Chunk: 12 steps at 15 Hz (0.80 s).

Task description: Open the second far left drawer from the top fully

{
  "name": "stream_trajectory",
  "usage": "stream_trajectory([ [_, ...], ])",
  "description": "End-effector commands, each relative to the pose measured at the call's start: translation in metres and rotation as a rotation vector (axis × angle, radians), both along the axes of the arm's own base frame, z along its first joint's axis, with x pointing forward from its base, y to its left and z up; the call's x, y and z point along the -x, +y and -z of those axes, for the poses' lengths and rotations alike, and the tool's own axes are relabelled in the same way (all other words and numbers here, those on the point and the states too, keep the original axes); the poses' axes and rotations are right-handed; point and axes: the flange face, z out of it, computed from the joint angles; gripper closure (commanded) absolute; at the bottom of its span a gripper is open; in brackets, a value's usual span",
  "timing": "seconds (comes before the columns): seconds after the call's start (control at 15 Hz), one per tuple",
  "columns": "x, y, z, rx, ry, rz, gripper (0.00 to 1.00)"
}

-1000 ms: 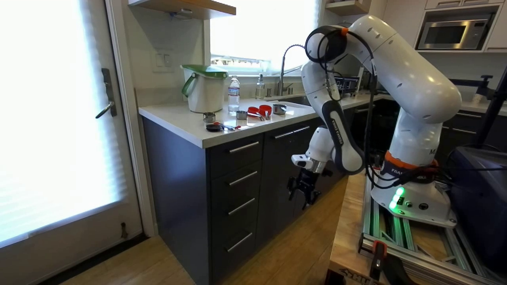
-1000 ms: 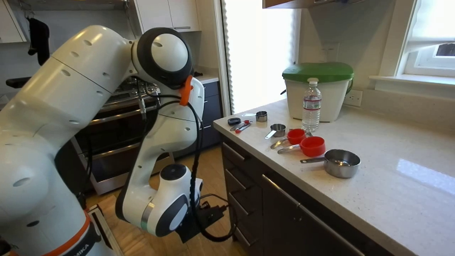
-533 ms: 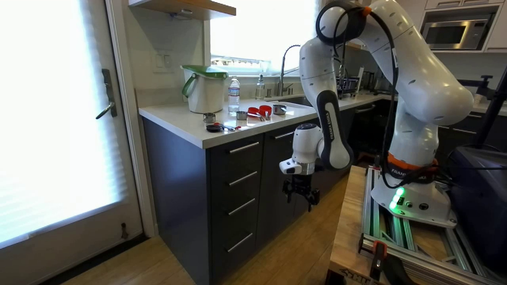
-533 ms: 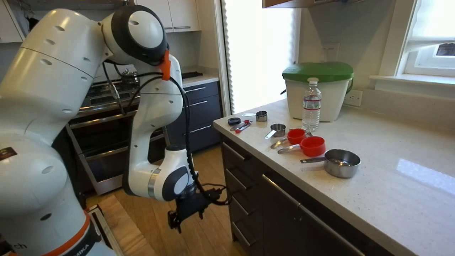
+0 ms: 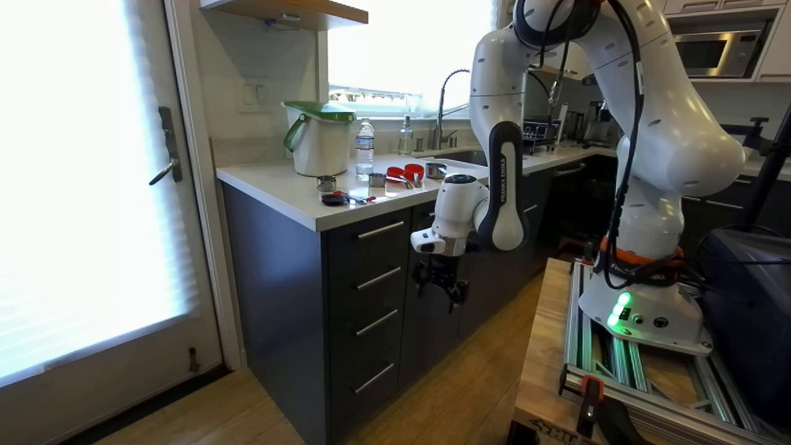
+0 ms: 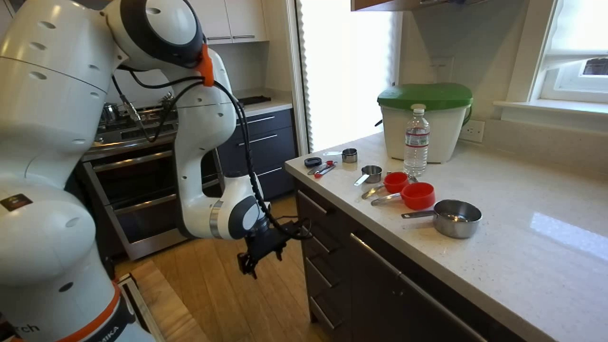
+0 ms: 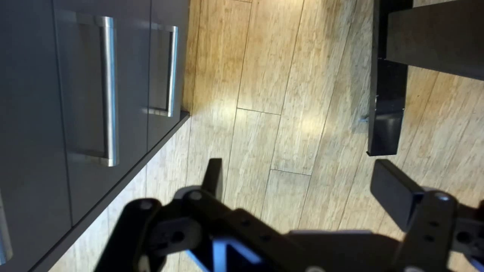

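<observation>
The second drawer from the top (image 5: 369,295) in the far left stack is shut, with a flat dark front. Its silver bar handle (image 5: 379,279) also shows in an exterior view (image 6: 323,244), its near end partly behind my gripper's cable. In the wrist view only part of what looks like that handle (image 7: 3,234) shows at the left edge. My gripper (image 5: 437,296) points down, open and empty, in front of the cabinet and to the right of the stack, apart from the handles. In the wrist view its fingers (image 7: 298,179) are wide apart over floor.
The other drawers of the stack are shut. A third handle (image 7: 109,90) and bottom handle (image 7: 172,71) stick out beside the gripper. The counter (image 6: 522,266) holds measuring cups, a bottle and a bin (image 6: 422,128). A black bar (image 7: 389,105) is at right.
The arm has risen and moved toward the drawer stack. The gripper has turned from tilted to nearly straight down. The drawers have not moved.
</observation>
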Motion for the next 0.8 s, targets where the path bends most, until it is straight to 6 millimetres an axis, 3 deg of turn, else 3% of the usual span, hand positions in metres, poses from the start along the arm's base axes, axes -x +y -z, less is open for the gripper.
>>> stream_trajectory([
  [0.0,-0.017,-0.003,-0.002,-0.026,-0.063,0.054,0.0],
  [0.4,-0.043,-0.008,-0.01,-0.089,-0.221,0.115,0.0],
  [0.73,-0.053,-0.012,-0.003,-0.11,-0.343,0.133,0.0],
])
